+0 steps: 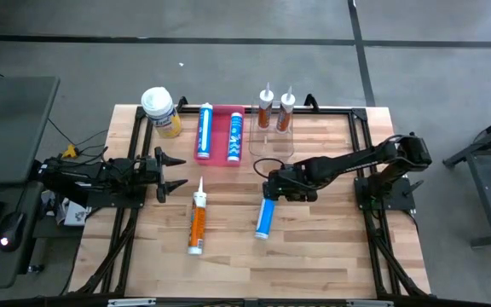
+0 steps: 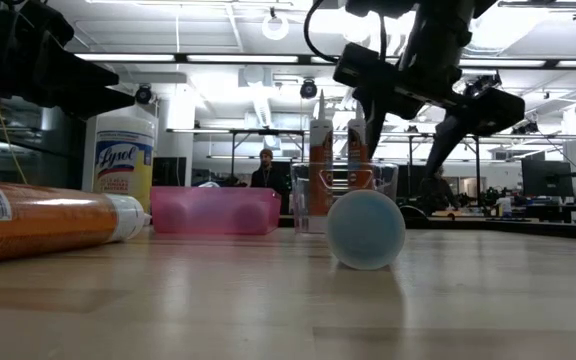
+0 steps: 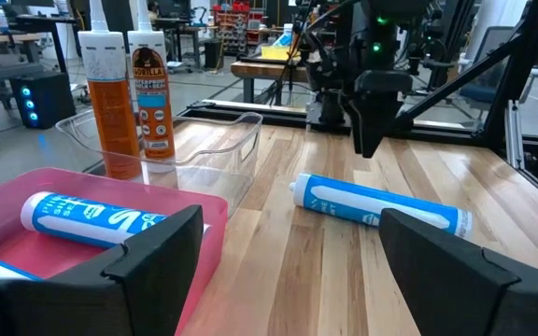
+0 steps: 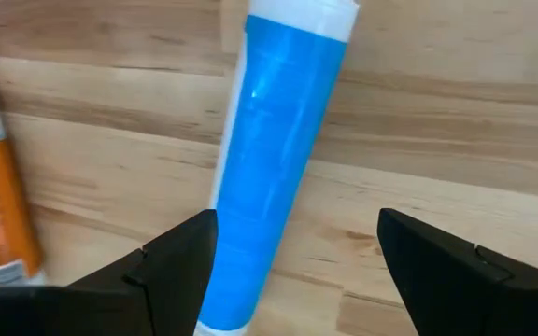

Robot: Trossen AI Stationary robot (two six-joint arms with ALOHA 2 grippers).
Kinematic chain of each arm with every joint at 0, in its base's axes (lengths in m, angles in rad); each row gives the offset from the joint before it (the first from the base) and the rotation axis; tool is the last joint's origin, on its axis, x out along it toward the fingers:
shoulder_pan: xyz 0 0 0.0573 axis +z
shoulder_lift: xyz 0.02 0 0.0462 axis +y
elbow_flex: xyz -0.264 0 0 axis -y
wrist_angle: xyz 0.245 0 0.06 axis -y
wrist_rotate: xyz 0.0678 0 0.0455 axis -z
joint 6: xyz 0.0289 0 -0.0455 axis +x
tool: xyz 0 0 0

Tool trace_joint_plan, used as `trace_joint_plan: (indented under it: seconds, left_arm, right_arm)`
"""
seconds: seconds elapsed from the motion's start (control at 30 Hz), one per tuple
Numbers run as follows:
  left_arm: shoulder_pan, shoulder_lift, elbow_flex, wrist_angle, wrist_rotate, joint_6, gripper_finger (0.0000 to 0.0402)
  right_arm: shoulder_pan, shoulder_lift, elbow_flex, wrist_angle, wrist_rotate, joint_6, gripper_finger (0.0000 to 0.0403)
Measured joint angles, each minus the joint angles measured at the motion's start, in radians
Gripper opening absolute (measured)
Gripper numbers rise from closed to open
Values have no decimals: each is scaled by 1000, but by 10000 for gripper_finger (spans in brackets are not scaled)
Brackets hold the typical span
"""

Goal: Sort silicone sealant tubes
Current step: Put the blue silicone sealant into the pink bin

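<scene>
A blue sealant tube (image 1: pixel 265 217) lies flat on the table at centre, its round end (image 2: pixel 366 230) toward the near edge. My right gripper (image 1: pixel 271 194) hangs open above its far end, and the fingers are still well above the tube (image 4: pixel 269 168) without touching it. An orange tube (image 1: pixel 197 220) lies flat to its left. Two blue tubes lie in a pink tray (image 1: pixel 220 158). Two orange tubes (image 1: pixel 276 109) stand upright in a clear container (image 1: pixel 271 145). My left gripper (image 1: pixel 170 173) waits open at the table's left.
A squat yellow jar with a white lid (image 1: pixel 160 111) stands at the far left, beside the pink tray. Black frame rails (image 1: pixel 356 128) run along the table's edges. Bare wood lies between the two loose tubes and toward the near edge.
</scene>
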Motion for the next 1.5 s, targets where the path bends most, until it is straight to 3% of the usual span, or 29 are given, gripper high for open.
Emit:
trace_joint_plan:
  seconds: [0.47,0.9,1.5]
  left_arm:
    - [0,0,0,0,0,0,319]
    - [0,0,0,0,0,0,319]
    - [0,0,0,0,0,0,319]
  right_arm:
    - [-1,121,90,36,-5,12,291]
    - [4,261,241,-107,-55,26,291]
    - [10,381,257,-59,-32,63,291]
